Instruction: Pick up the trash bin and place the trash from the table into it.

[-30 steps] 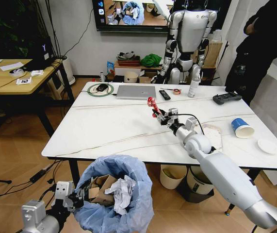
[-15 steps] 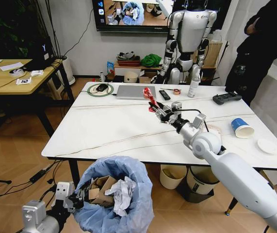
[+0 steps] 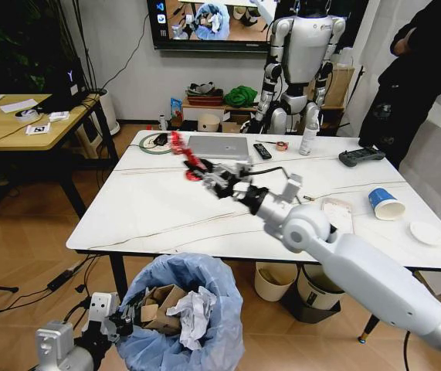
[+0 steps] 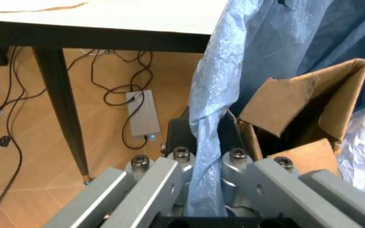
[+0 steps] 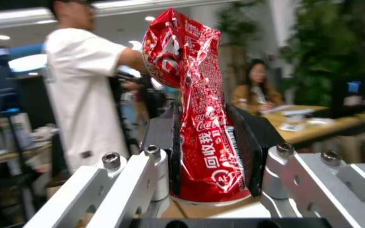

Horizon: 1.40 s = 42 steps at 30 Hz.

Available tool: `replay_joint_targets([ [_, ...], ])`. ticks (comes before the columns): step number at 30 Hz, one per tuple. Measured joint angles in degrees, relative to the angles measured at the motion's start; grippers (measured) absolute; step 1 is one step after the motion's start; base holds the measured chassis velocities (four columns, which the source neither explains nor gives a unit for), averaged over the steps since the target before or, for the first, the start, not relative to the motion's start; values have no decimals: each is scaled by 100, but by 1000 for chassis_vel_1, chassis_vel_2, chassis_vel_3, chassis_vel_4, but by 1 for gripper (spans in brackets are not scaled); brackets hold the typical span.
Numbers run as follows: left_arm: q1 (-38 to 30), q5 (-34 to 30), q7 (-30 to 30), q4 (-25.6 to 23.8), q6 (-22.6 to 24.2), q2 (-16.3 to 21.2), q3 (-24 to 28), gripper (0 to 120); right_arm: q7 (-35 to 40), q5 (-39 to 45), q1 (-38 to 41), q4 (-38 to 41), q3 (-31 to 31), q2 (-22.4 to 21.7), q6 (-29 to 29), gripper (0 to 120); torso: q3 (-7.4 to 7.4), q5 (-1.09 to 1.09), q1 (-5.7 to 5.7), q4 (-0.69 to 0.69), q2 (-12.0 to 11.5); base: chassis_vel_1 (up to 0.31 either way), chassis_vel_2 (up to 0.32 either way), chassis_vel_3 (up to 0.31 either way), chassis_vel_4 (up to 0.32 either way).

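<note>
While I watch from the head view, my right gripper point(image 3: 205, 171) carries the crushed red can point(image 3: 181, 151) above the table point(image 3: 150, 209), now well to the left of where it was a second ago over the middle, and nearer the trash bin point(image 3: 181, 309) held low at the table's front edge. From the left wrist, my left gripper point(image 4: 201, 166) is pinched on the bin's soft bag rim point(image 4: 211, 109), which could slip. From the right wrist, the jaws clamp the can point(image 5: 198, 118) across its flattened middle; it looks light, thin and easily dented.
</note>
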Motion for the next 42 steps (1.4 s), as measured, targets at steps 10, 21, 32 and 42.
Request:
replay_joint_targets([
  [10, -33, -44, -41, 0, 23, 41, -44, 0, -803, 330, 499, 8, -779, 206, 274, 23, 0, 0, 0, 0, 0, 0, 0, 0, 0],
  [21, 0, -53, -44, 0, 26, 60, -138, 0, -1882, 475, 653, 173, -1113, 10, 110, 23, 0, 2, 0, -1, 0, 0, 0, 0, 0],
  [32, -8, -51, -66, 0, 36, 82, -154, 0, -2835, 355, 70, 334, -844, -521, -214, 23, 0, 2, 0, -1, 0, 0, 0, 0, 0],
  [42, 28, -43, -71, 0, 40, 76, -171, 0, -3313, -84, -283, 246, -559, -778, -314, 23, 0, 2, 0, -1, 0, 0, 0, 0, 0],
])
